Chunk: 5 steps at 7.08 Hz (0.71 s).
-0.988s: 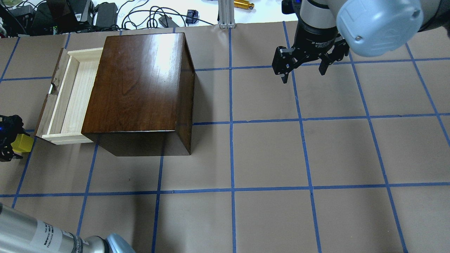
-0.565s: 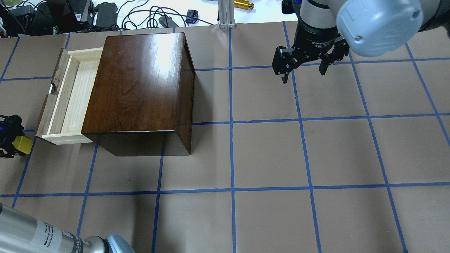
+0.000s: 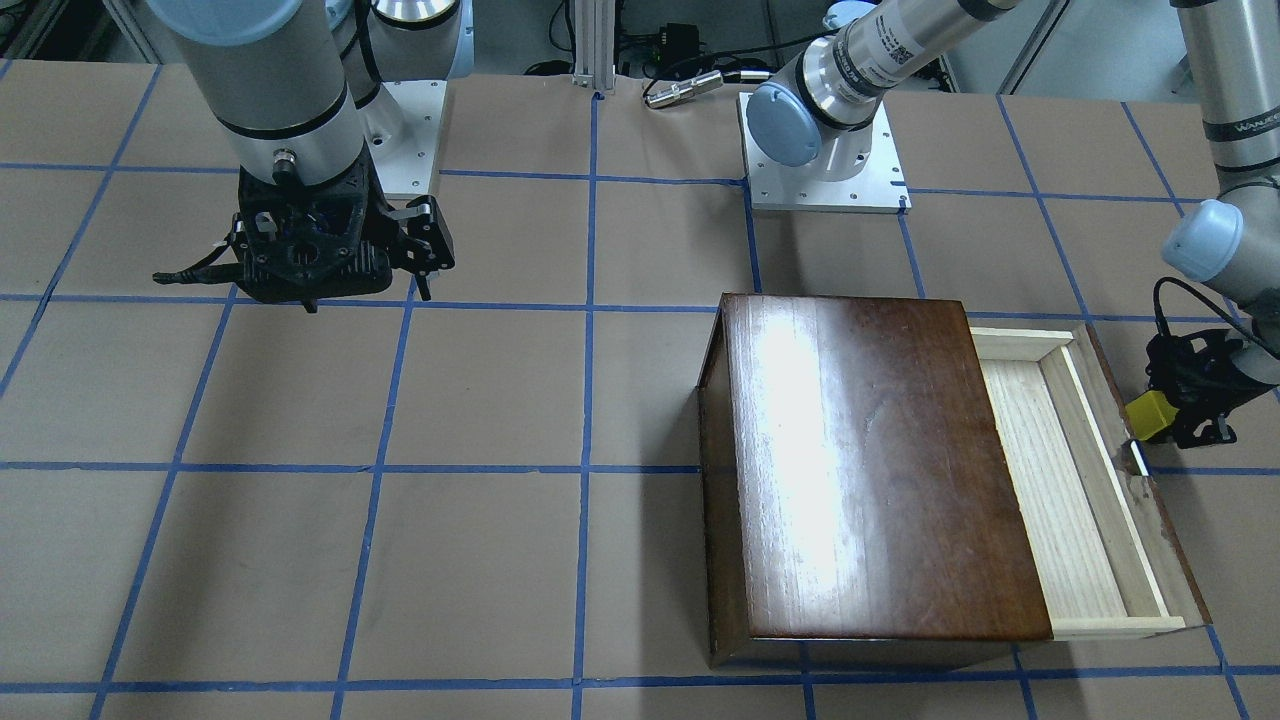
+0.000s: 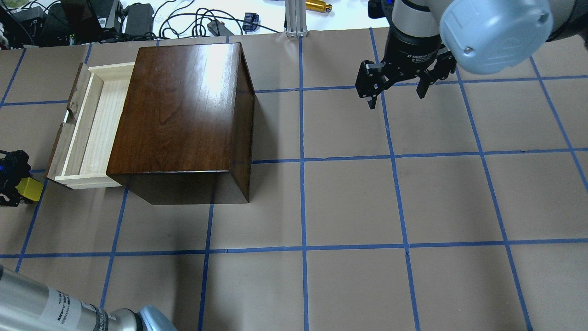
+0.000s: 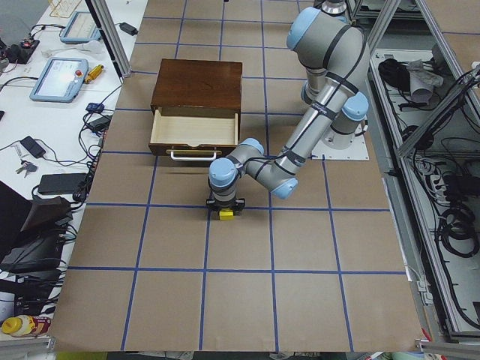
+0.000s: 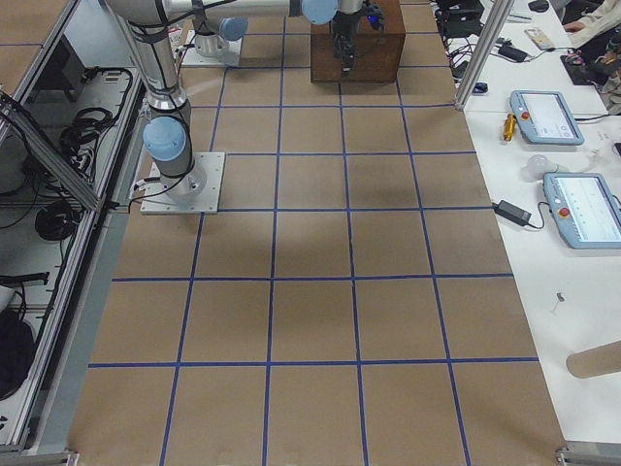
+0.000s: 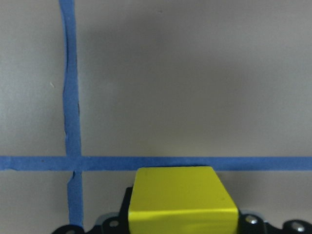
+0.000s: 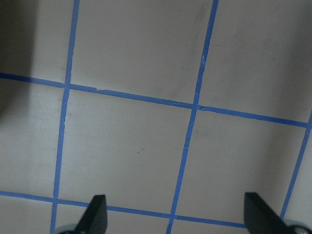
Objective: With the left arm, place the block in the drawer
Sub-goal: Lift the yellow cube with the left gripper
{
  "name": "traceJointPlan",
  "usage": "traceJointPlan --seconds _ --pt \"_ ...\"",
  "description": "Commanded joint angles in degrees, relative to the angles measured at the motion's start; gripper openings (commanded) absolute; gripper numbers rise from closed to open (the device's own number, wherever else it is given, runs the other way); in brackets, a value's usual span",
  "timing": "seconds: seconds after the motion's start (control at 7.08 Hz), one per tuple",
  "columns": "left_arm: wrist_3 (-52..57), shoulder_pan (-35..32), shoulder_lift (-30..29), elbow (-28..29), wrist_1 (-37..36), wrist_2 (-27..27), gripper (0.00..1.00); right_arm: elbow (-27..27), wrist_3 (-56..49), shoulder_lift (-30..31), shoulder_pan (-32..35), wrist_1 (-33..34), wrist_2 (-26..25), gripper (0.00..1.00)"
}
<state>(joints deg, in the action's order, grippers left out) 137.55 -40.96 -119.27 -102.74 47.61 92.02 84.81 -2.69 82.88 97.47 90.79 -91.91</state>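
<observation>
The block [image 7: 183,197] sits pinched between the jaws of your left gripper [image 4: 22,188], down near the table [image 4: 349,202], just outside the front panel [image 3: 1155,520] of the open drawer [image 4: 92,133], by its corner. Lift first, so the block clears the panel's top edge. Then carry it over the pale floor beside the box [image 4: 179,105], lower, and only then let go. The right gripper [image 4: 396,99] hangs well apart, jaws wide and empty; leave it there.

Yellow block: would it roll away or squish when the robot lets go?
Probably neither. The block has flat faces and square corners, so it should sit, not roll. Edges look crisp in the left pincer, so likely stiff.
</observation>
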Motion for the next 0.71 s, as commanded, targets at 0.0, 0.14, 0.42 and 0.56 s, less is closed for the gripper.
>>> traceJointPlan --seconds 0.0,0.14,0.42,0.56 --pt "0.0 0.0 0.0 0.0 0.03 0.0 0.0 0.0 0.05 0.0 0.0 0.0 -0.02 1.0" --pt "-0.09 0.0 0.09 0.08 0.03 0.0 0.0 0.0 -0.04 0.0 0.0 0.0 -0.02 1.0" --pt "-0.27 -0.26 3.5 1.31 1.68 0.18 0.0 0.0 -0.04 0.0 0.0 0.0 -0.02 1.0" --pt "-0.62 -0.87 6.21 2.71 7.88 -0.08 0.0 0.0 0.05 0.0 0.0 0.0 -0.02 1.0"
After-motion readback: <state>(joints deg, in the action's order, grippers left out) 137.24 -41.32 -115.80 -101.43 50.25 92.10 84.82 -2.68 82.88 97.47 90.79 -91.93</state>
